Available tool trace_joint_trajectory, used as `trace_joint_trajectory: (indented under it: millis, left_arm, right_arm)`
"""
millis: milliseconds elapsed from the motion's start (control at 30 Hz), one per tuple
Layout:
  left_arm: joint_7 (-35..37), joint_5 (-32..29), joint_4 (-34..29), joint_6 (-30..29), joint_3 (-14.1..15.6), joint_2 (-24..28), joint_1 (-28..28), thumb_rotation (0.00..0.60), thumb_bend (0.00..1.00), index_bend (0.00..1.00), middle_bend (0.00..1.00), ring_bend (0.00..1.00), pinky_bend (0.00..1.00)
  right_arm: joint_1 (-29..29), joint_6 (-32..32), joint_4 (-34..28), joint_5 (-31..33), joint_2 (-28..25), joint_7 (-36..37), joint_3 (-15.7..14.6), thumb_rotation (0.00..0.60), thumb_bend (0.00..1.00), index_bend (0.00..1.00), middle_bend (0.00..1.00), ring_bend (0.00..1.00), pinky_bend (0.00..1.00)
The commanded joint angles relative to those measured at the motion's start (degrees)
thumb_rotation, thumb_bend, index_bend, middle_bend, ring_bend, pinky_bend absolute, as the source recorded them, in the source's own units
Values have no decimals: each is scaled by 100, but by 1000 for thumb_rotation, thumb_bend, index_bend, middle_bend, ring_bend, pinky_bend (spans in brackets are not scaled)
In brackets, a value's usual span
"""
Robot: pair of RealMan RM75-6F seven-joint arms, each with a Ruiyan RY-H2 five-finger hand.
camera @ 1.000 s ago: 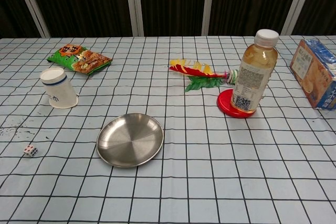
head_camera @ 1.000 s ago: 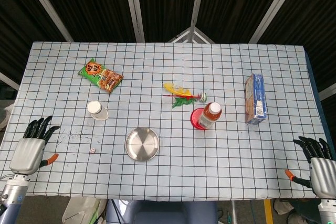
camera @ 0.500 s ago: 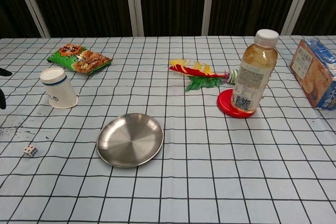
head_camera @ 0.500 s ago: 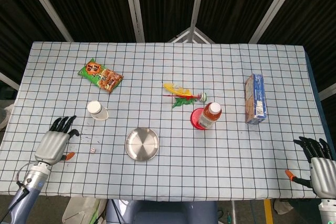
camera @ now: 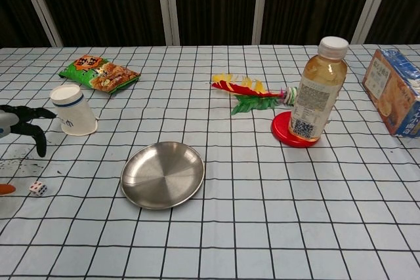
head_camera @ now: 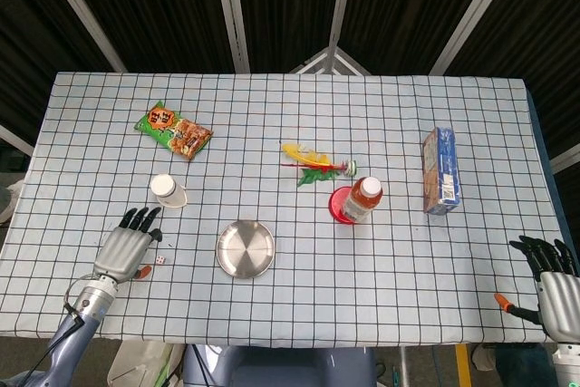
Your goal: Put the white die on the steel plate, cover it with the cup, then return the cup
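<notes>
A small white die (head_camera: 159,261) (camera: 37,188) lies on the checked cloth, left of the round steel plate (head_camera: 246,248) (camera: 163,174). A white paper cup (head_camera: 167,190) (camera: 73,109) stands upside down behind the die. My left hand (head_camera: 124,248) (camera: 20,124) hovers open with fingers spread, just left of the die and in front of the cup, holding nothing. My right hand (head_camera: 554,287) stays at the table's near right corner, open and empty, far from everything.
A green snack bag (head_camera: 173,130) lies at the back left. A feather shuttlecock (head_camera: 313,166), a drink bottle (head_camera: 362,199) on a red lid, and a blue box (head_camera: 440,170) occupy the middle and right.
My left hand has moved right and forward from the table's left edge to just beside the die. The right hand has barely shifted. Objects have not moved.
</notes>
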State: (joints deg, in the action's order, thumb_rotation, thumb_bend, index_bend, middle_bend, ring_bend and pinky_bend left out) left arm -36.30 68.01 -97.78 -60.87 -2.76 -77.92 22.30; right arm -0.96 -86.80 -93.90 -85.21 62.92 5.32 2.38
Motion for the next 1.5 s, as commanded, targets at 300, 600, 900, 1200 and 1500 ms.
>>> trace_joint_trajectory:
  millis: [300, 600, 900, 1200, 1500]
  left_arm:
    - [-124, -188, 255, 98, 103, -285, 136, 600, 342, 411, 1, 0, 30]
    - [-186, -243, 289, 28, 185, -351, 178, 600, 359, 442, 6, 0, 30]
    - [-249, -337, 386, 46, 239, -448, 253, 600, 370, 449, 8, 0, 30]
    - [-148, -347, 445, 48, 298, -476, 277, 600, 400, 474, 22, 0, 29]
    - [-89, -339, 453, -18, 348, -440, 276, 600, 408, 502, 37, 0, 30]
  right_arm:
    - [4, 19, 16, 43, -13, 32, 23, 600, 96, 223, 188, 126, 0]
    - [0, 20, 19, 39, -17, 42, 20, 600, 96, 223, 188, 126, 0]
    - [10, 66, 38, 72, -4, 24, 18, 600, 96, 223, 188, 126, 0]
    - [22, 95, 68, 80, 21, 7, 18, 600, 96, 223, 188, 126, 0]
    - [19, 79, 60, 71, 23, 2, 21, 600, 96, 223, 188, 126, 0]
